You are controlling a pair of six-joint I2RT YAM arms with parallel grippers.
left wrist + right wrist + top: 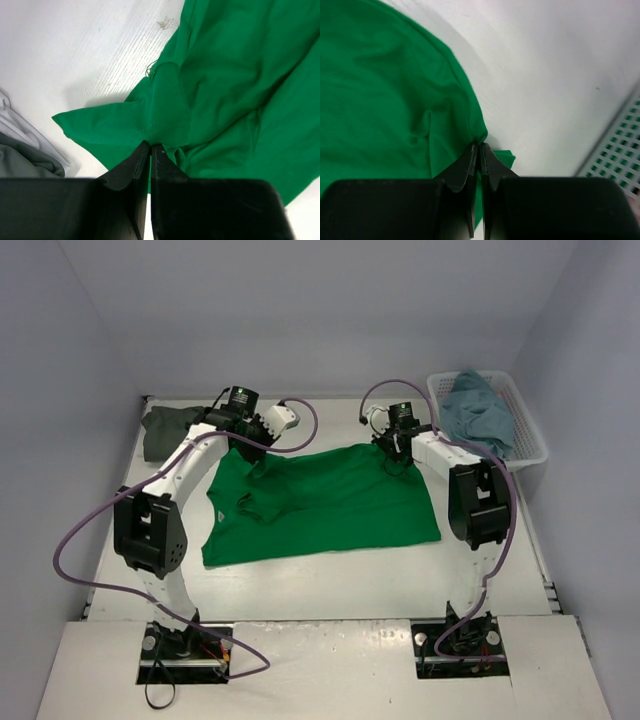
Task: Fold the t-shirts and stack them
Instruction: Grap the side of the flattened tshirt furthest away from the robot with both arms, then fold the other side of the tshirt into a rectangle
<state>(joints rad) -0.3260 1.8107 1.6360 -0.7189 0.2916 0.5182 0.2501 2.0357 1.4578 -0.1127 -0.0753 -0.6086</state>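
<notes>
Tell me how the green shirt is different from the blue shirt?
The green shirt lies spread out on the table; the blue shirt sits bunched up in the basket. The left pincer and right pincer pinch the green shirt's edge; nothing holds the blue shirt. Both are plain soft cloth.

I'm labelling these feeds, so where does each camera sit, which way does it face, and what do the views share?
Top external: above and behind the bases, looking down across the table; shows left arm and right arm whole.
Left wrist: on the left arm, facing along its shut left gripper, pinching the green t-shirt.
Right wrist: on the right arm, facing along its shut right gripper, basket at right.
Shared: all three see the green t-shirt; top and right wrist see the basket.
</notes>
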